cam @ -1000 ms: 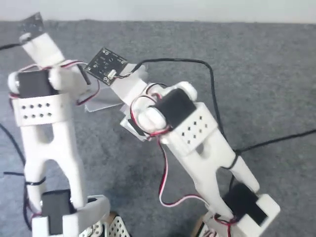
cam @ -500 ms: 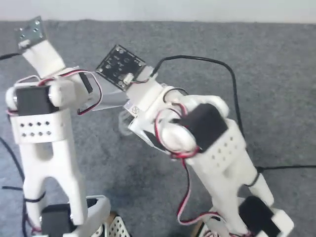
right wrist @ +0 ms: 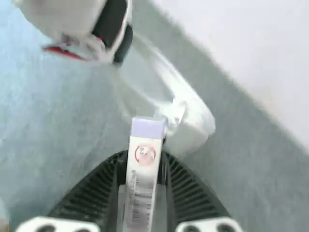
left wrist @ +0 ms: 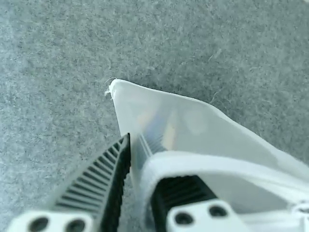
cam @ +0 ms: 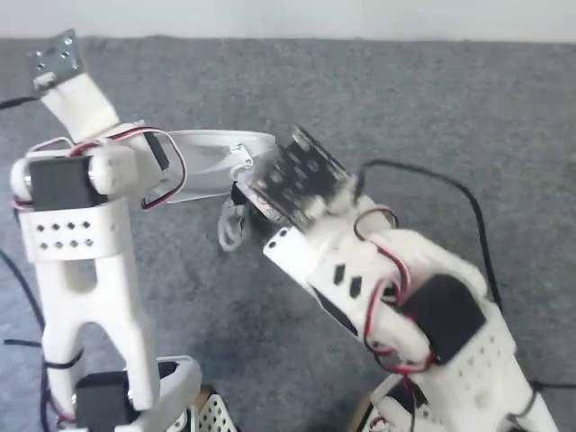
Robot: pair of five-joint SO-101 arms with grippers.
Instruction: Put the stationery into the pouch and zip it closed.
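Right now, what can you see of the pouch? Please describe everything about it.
The pouch is clear soft plastic with a white zipper band along one edge. The left gripper pinches it beside that band; its far corner points out over the grey carpet. Faint coloured shapes show through, too blurred to name. The right gripper holds a white stick close to it.

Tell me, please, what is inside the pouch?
Through the translucent pouch, faint bluish and yellowish shapes show; what they are cannot be told. Part of it is covered by the left tool.
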